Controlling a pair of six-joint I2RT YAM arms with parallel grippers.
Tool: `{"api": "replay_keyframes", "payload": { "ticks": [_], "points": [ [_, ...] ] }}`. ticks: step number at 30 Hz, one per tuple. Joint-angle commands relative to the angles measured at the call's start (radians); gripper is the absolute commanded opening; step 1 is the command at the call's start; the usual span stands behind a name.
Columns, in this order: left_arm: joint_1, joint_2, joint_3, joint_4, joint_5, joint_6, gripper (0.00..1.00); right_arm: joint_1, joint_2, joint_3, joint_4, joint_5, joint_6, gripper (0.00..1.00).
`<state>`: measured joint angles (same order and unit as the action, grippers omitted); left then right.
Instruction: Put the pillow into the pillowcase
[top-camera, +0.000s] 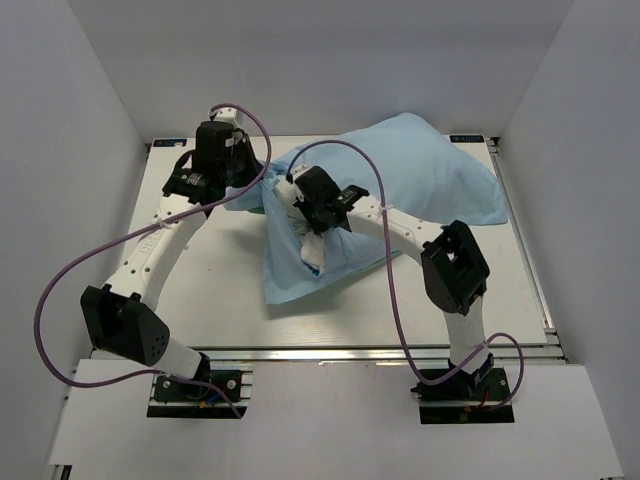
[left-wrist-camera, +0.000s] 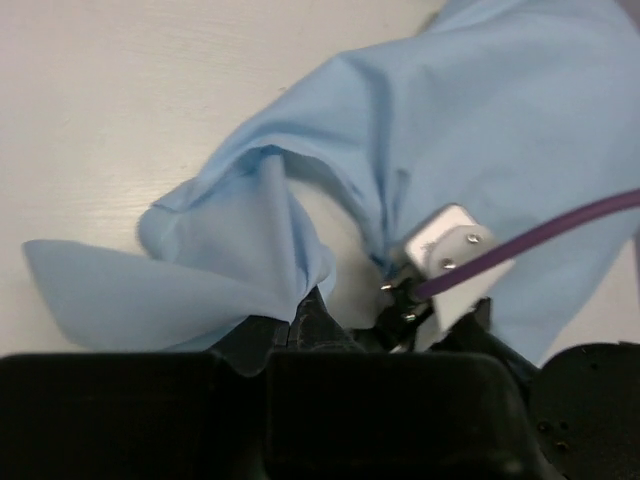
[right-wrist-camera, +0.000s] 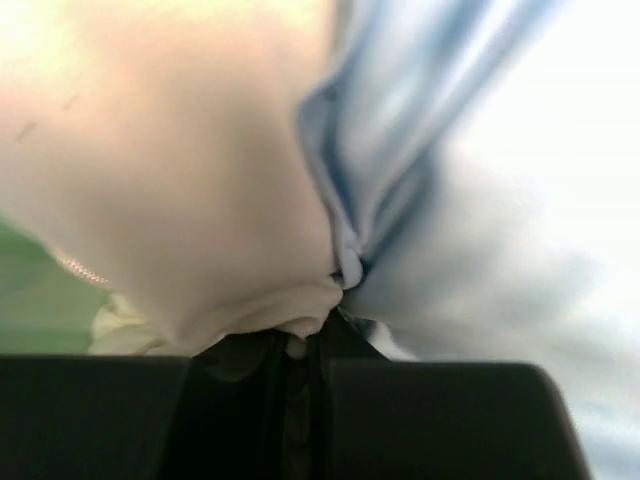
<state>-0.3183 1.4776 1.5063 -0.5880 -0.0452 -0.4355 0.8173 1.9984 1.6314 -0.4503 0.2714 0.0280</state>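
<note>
The pillowcase runs far-right to near-left, left fingers and right fingers pinching it.

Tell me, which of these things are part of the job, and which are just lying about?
Part of the job:
- light blue pillowcase
- white pillow poking out of it
- left hand and right hand, both pinching cloth

Not part of it:
- purple cables, the robot's own wiring
- table
</note>
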Motion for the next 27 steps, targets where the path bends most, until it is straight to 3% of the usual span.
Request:
{"api": "replay_keyframes", "payload": {
  "ticks": [1, 4, 6, 11, 15, 16, 17, 23, 27],
  "points": [
    [0.019, -0.071, -0.038, 0.242, 0.198, 0.032, 0.00, 0.000, 0.089, 0.111, -0.128, -0.070, -0.074, 0.00],
    [0.019, -0.112, -0.148, 0.347, 0.365, 0.006, 0.00, 0.000, 0.163, 0.271, -0.113, -0.130, -0.036, 0.00],
    [0.019, -0.155, -0.243, 0.431, 0.442, -0.050, 0.00, -0.003, 0.201, 0.349, -0.091, -0.114, 0.087, 0.00],
    [0.019, -0.184, -0.288, 0.331, 0.372, -0.086, 0.02, -0.012, 0.197, 0.314, 0.149, -0.156, 0.263, 0.00],
    [0.019, -0.224, -0.294, 0.173, 0.208, -0.100, 0.52, -0.014, 0.160, 0.245, 0.211, -0.176, 0.235, 0.02],
    [0.019, -0.244, -0.308, 0.148, 0.174, -0.104, 0.93, -0.014, 0.143, 0.231, 0.206, -0.175, 0.222, 0.08],
    [0.019, -0.252, -0.317, 0.130, 0.115, -0.105, 0.98, -0.014, 0.134, 0.217, 0.185, -0.179, 0.208, 0.23],
    [0.019, -0.281, -0.437, -0.039, 0.005, -0.152, 0.98, -0.015, 0.050, 0.150, 0.121, -0.326, 0.109, 0.76],
    [0.021, -0.322, -0.564, -0.036, 0.044, -0.209, 0.98, -0.014, -0.035, 0.128, 0.096, -0.422, 0.072, 0.89]
  ]
}}
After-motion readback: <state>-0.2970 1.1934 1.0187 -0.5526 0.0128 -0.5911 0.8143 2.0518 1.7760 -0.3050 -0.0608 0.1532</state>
